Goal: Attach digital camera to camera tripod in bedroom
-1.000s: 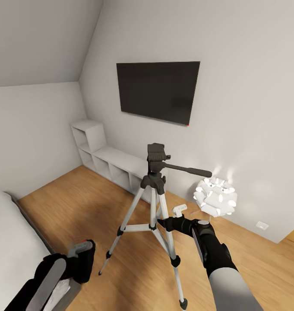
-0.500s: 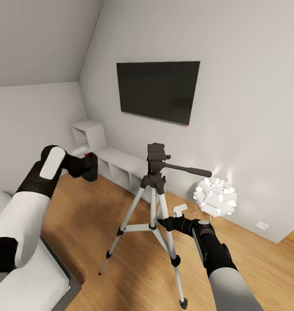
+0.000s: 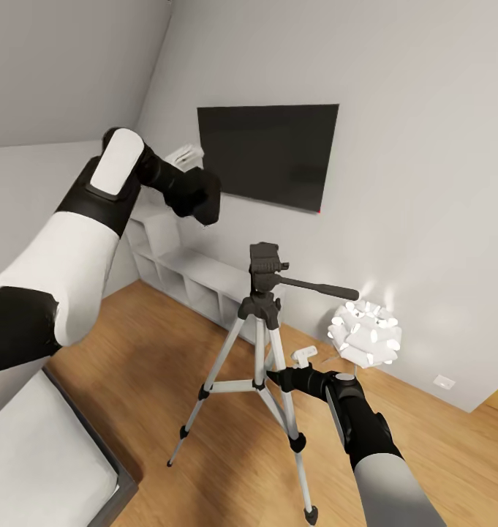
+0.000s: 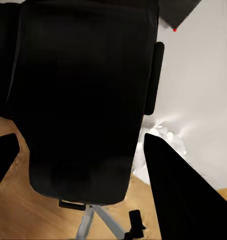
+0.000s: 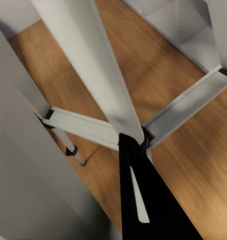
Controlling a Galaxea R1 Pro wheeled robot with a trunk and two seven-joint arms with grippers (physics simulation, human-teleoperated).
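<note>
1. Your left gripper (image 3: pixel 197 197) is hanging raised high, in front of the wall beside the wall screen (image 3: pixel 267 155), above and to the left of the tripod head as the head view has it.
2. It is carrying the digital camera (image 4: pixel 86 95): in the left wrist view the black body is sitting between the two dark fingers (image 4: pixel 178 190), jaws clenched on it. In the head view the camera is merging with the black gripper, so its outline is hard to separate there.
3. The camera is sitting well apart from the camera tripod (image 3: pixel 259 344), not touching the head.
4. The tripod is standing upright on the light wood floor (image 3: pixel 131 351), silver legs spread, black head on top, long pan handle (image 3: pixel 318 288) pointing toward the right.
5. Your right gripper (image 3: pixel 272 378) is reaching in at the tripod's centre, where the braces meet the column. In the right wrist view one dark finger (image 5: pixel 143 200) is lying just against that junction; whether the jaws are clenched on it or released, you cannot tell from these views.
6. A white ball floor lamp (image 3: pixel 366 333) is glowing just right of the tripod, near the wall.
7. Low white shelving (image 3: pixel 183 274) is running along the wall behind the tripod.
8. The bed's (image 3: pixel 44 454) white mattress and grey frame are showing at lower left.
</note>
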